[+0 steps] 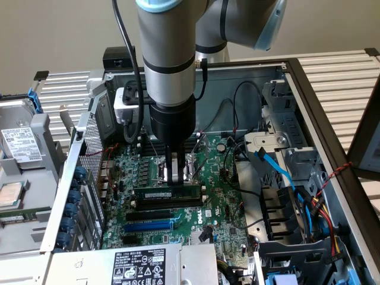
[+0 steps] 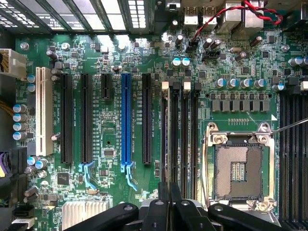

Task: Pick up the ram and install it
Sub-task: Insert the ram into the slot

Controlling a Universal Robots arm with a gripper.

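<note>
Nearest, a grey metal power-supply box with a black label (image 1: 142, 264) sits at the case edge. Behind it on the large green motherboard (image 1: 217, 234) come a long blue slot (image 1: 148, 225) and a long black slot (image 1: 148, 212). Just beyond these, the ram (image 1: 166, 195), a narrow green stick with black chips and a white label, stands on edge and level in a memory slot. The black two-fingered gripper (image 1: 176, 177) comes straight down on its top edge, fingers drawn together on the thin board. Pickup looks done and the stick placed. Whether it is fully seated or latched cannot be told.
</note>
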